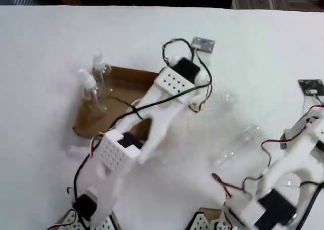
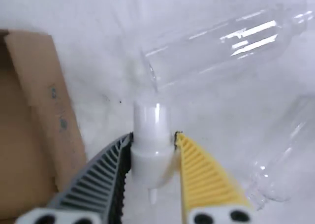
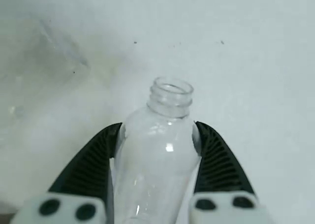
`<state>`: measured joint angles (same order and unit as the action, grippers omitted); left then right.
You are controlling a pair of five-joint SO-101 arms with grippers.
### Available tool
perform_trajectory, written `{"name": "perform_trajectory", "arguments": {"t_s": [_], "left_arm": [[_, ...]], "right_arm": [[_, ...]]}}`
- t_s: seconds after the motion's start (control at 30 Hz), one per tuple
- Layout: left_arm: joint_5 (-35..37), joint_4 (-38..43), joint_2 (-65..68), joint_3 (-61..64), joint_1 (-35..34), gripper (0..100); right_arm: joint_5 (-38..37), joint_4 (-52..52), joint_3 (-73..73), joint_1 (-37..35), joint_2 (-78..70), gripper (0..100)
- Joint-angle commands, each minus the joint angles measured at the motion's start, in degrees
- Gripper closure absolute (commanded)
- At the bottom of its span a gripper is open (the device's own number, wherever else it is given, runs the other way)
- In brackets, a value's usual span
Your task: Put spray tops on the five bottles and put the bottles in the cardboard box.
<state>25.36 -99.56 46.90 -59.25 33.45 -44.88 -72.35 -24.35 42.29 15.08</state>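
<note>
firmly pinched: a white spray top, caught between the grey and yellow fingers of the left gripper, closed tight onto it, near the wall of the cardboard box. just beyond, on the white table, a lying bottle on its side, and near it a second lying bottle. clamped at the shoulder in the right gripper, fingers drawn in against it: an open-necked bottle. upright at one end of the box, two capped bottles.
</note>
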Motion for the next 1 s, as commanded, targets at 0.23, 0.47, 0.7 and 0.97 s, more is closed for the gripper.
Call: {"name": "perform_trajectory", "arguments": {"t_s": [0.23, 0.47, 0.7, 0.97], "left_arm": [[-1.1, -3.1, -1.6, -11.3, 0.6, 98], [-5.4, -2.8, -20.1, 4.4, -1.5, 98], [-9.7, -1.5, -41.3, 21.3, -8.6, 98], [-13.5, 1.3, -66.2, 38.7, -10.6, 98]], "right_arm": [[16.2, 2.3, -5.5, -10.7, 14.9, 98.1], [22.4, 5.0, -8.7, -17.0, 19.7, 98.1], [27.1, 4.9, -9.1, -25.5, 21.5, 98.1], [28.3, 1.4, -8.8, -41.9, 31.0, 98.1]]}}
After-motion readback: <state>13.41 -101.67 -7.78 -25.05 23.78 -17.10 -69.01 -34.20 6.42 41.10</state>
